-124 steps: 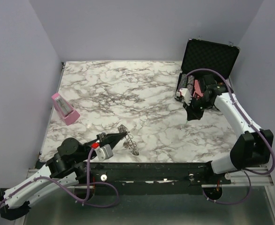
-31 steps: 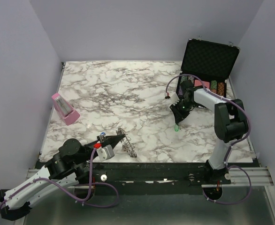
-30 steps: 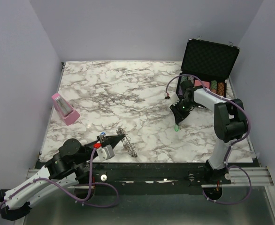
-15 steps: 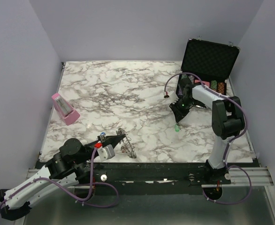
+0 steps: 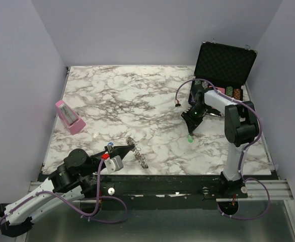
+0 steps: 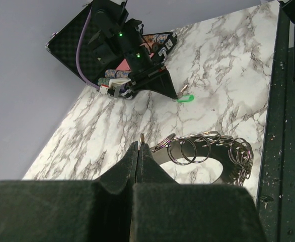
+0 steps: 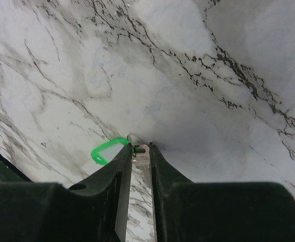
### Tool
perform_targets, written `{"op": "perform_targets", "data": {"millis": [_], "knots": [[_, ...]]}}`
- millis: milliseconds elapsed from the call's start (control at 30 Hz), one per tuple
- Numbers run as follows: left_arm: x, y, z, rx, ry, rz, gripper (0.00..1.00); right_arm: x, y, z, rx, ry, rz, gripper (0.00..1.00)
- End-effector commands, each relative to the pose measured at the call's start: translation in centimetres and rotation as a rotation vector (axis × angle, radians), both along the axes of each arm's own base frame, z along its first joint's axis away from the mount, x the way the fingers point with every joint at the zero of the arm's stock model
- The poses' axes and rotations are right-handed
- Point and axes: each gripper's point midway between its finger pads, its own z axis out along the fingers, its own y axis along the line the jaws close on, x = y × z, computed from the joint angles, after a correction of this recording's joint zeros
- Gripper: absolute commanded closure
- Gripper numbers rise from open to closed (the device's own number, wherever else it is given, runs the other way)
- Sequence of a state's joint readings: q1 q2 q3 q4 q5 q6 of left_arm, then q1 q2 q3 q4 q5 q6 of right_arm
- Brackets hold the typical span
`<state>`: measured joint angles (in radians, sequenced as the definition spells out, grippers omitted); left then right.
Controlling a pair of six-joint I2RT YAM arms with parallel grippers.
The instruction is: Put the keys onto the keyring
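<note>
Marble tabletop [image 5: 137, 96] carries everything we see, and we take the open black case [image 5: 225, 60] at its far right corner as our marker. Our right gripper [image 5: 190, 132] hangs just in front of the case, off its left corner, pointing down at the marble. In the wrist view its fingers [image 7: 118, 174] are drawn almost together around a thin metal blade. Our left gripper [image 6: 139, 146] sits well apart from the case, far to its left by the near table edge, with the jaws pressed flat together. A sliver of metal shows at its tips. A pink wedge-shaped object [image 5: 69, 117] stands far left of the case, near the table's left edge. The keyring [image 6: 203, 148], a curved string of linked silvery rings, hangs from the left gripper's tips, well above the marble and far from the case. The green key [image 7: 107, 148] is smallest. Its blade is between the right gripper's fingers, not yet gripped, near the case. Its green plastic head pokes out to one side of the fingertips, at or just above the marble.
</note>
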<state>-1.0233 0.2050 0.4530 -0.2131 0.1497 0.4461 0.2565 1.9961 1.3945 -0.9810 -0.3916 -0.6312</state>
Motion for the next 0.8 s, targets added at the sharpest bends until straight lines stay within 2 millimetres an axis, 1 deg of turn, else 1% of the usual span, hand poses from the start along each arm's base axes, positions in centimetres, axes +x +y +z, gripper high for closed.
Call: {"op": "perform_targets", "data": {"millis": [0, 267, 467, 767], "knots": [[0.1, 0.1, 1.4, -0.035, -0.032, 0.008, 1.00, -0.3, 0.8, 0.0, 0.030, 0.044, 0.026, 0.71], [0.1, 0.1, 1.4, -0.033, -0.032, 0.008, 1.00, -0.1, 1.1, 0.1, 0.049, 0.063, 0.037, 0.71], [0.2, 0.1, 1.2, -0.029, -0.030, 0.008, 1.00, -0.4, 1.2, 0.1, 0.061, 0.078, 0.048, 0.71], [0.1, 0.0, 1.3, -0.030, -0.029, 0.006, 1.00, 0.1, 1.9, 0.9, 0.098, 0.059, 0.063, 0.70]]}}
